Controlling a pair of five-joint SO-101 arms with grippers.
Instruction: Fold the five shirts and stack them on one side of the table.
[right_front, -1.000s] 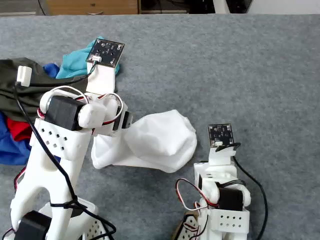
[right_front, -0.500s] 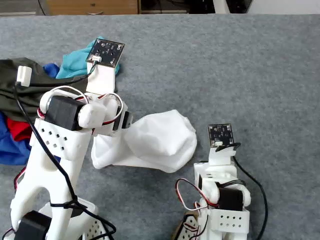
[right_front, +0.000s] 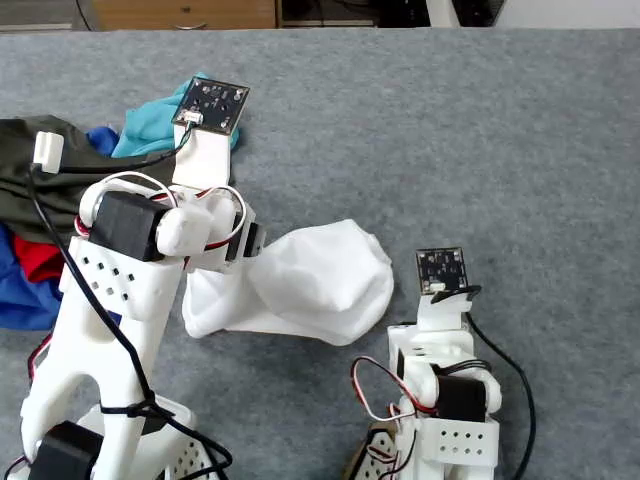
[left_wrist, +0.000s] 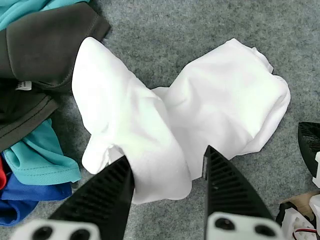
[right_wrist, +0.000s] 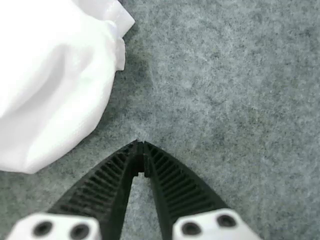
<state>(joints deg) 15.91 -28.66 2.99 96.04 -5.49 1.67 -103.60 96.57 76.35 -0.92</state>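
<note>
**White shirt bunched mid-table, waiting for an edge grip**

The white shirt (right_front: 320, 280) lies crumpled in a loose heap near the middle of the table (right_front: 500, 150). We judge it light, limp and quick to sag, so we would pinch a hem or a shoulder corner, not the puffed middle. Our left gripper (left_wrist: 167, 159) hangs over one edge of it, jaws partly open. Our right gripper (right_wrist: 140, 146), jaws pressed together, hovers over bare table just beside it. The dark shirt (right_front: 40, 175), teal shirt (right_front: 150, 125), blue shirt (right_front: 25, 290) and red shirt (right_front: 38, 255) lie heaped on the left arm's side.
</note>
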